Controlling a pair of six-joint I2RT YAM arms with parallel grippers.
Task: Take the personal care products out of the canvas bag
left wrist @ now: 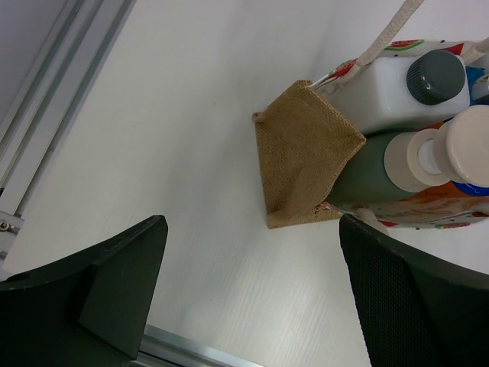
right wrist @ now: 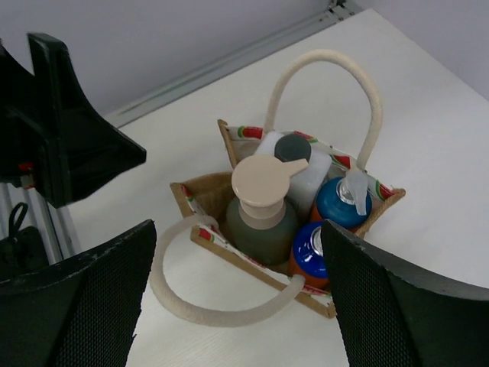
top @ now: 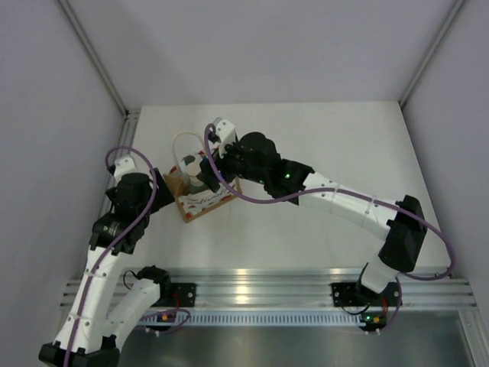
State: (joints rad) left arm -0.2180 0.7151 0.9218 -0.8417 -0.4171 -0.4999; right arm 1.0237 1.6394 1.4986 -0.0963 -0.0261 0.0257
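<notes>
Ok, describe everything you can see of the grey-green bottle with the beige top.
The grey-green bottle is a round, matte, plastic-looking container with a wide beige pump head whose short nozzle points toward the white bottle. It stands upright in one corner of the canvas bag, its head rising above the rim. It is packed against the white bottle and an orange bottle with a blue top. Nothing grips it.

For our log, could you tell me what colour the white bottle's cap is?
Dark grey cap, clearest in the left wrist view.
</notes>
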